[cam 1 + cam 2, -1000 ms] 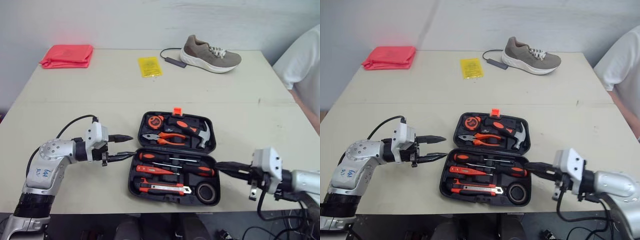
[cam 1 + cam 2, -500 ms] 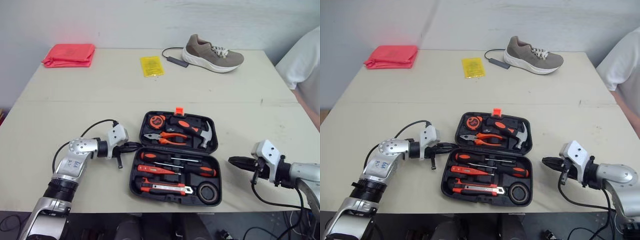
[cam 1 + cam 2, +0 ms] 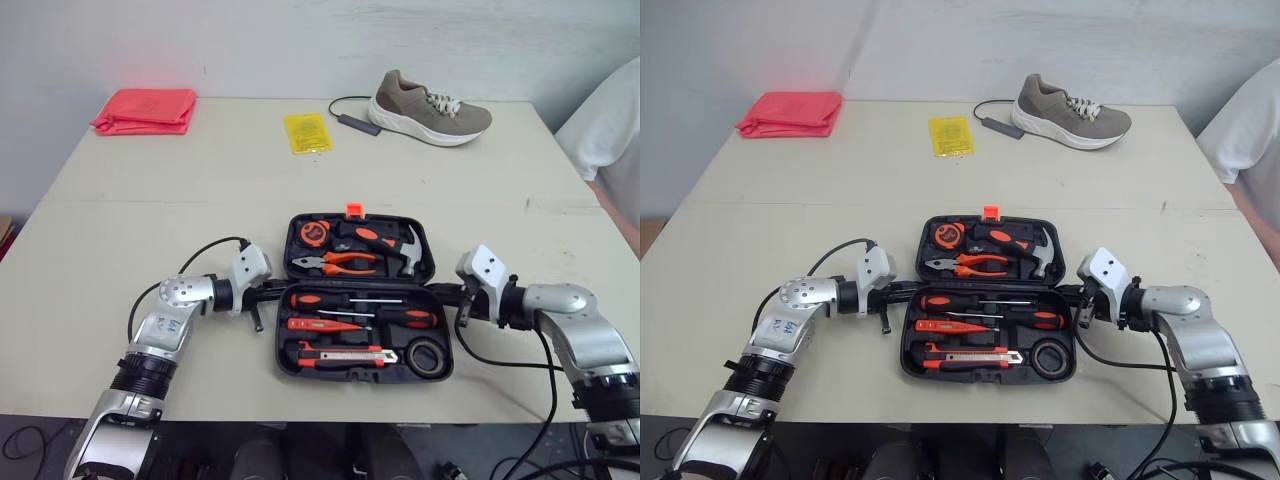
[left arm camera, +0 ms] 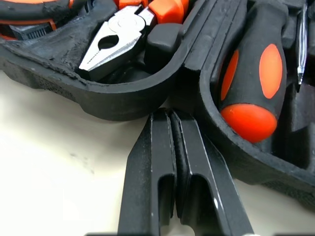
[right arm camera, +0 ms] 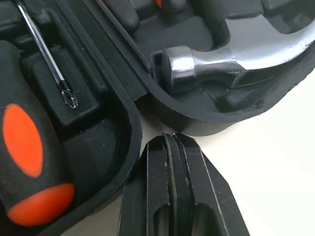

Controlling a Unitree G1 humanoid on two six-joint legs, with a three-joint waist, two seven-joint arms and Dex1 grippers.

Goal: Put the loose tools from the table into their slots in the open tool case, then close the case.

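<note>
Left gripper (image 4: 172, 115) is pressing its 2 black fingers (image 4: 158, 147) together with nothing between them. The tips are sitting at the notch where the 2 halves of the tool case (image 3: 360, 377) meet on its left side. Right gripper (image 5: 170, 139) is doing likewise at the notch on the right side, its fingers together and empty. The case is lying open and flat on the table (image 3: 150, 220) between both arms. Its far half is holding pliers (image 3: 335, 262), a hammer (image 3: 405, 250) and a tape measure (image 3: 314, 232). Its near half is holding screwdrivers (image 3: 320, 299), a utility knife (image 3: 335, 354) and a tape roll (image 3: 430, 357). A shoe (image 3: 428, 96), a yellow packet (image 3: 307, 131) and a red cloth (image 3: 145, 108) are lying near the far edge.
</note>
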